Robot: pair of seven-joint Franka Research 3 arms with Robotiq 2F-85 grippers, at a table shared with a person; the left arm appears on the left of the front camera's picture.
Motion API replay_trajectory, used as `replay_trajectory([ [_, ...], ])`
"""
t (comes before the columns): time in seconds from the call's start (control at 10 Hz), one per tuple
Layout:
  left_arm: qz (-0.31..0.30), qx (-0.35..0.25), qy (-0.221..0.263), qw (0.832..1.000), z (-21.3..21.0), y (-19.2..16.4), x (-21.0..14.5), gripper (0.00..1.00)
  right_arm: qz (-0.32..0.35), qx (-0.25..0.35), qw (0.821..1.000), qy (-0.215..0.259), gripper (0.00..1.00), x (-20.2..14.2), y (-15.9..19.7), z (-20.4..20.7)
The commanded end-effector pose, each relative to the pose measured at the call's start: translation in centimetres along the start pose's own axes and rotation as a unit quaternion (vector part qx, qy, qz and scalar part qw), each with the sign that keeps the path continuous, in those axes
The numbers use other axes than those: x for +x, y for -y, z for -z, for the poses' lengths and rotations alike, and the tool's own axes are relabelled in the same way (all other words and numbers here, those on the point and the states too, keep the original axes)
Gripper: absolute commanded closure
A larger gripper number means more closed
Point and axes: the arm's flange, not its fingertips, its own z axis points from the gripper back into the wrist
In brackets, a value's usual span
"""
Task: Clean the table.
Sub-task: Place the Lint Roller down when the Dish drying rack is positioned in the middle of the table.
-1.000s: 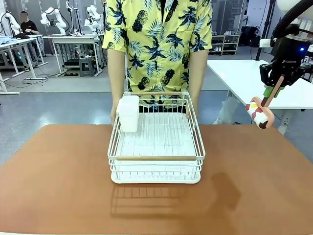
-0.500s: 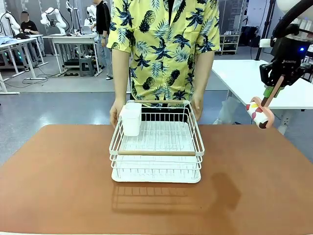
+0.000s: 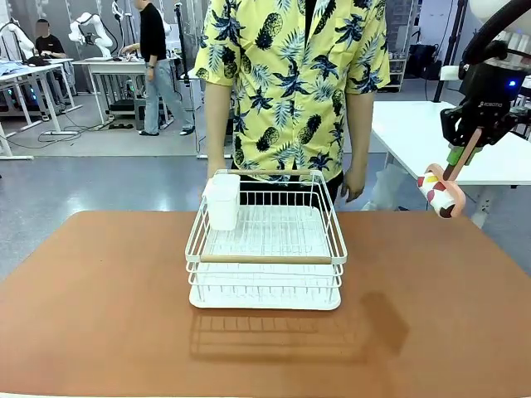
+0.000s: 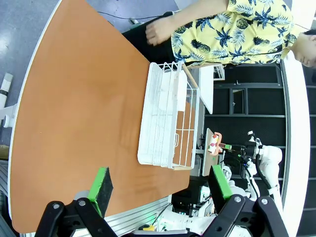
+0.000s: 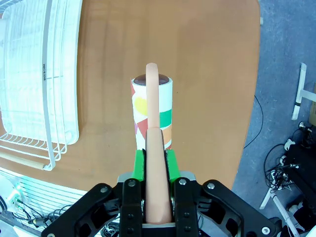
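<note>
The reddish-brown table [image 3: 99,290] fills the near half of the front view. My right gripper [image 3: 457,157] hangs above the table's far right corner, shut on the peach handle of a white cup with coloured patches [image 3: 440,192]. The right wrist view shows the green pads of that gripper [image 5: 157,159] pinching the handle, the cup [image 5: 153,111] hanging over the table [image 5: 207,74]. My left gripper [image 4: 160,185] is open, high above the table [image 4: 84,98], nothing between its fingers. Far off in that view is the cup [image 4: 214,143].
A white wire dish rack [image 3: 265,249] stands mid-table with a white container [image 3: 222,201] in its far left corner. A person in a yellow shirt stands behind it, one hand [image 3: 355,186] hanging by the far edge. A white table [image 3: 423,133] stands beyond at right.
The person set the rack down level, let go of it and straightened up, shifting right. My right gripper and the cup have not moved.
</note>
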Motion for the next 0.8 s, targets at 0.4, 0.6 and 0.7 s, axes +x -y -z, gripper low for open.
replay_trajectory([
  [0.4,-0.001,-0.010,0.002,1.000,-0.3,0.1,0.0,0.00,-0.002,-0.002,1.000,-0.003,0.79,0.2,-0.2,-0.4],
  [0.6,-0.001,-0.010,0.002,1.000,-0.3,0.1,0.0,0.00,0.000,0.000,1.000,0.000,0.79,0.0,0.0,0.0],
  [0.7,-0.001,-0.010,0.002,1.000,-0.3,0.1,0.0,0.00,0.140,0.001,0.989,0.042,0.79,1.8,-0.5,-0.3],
])
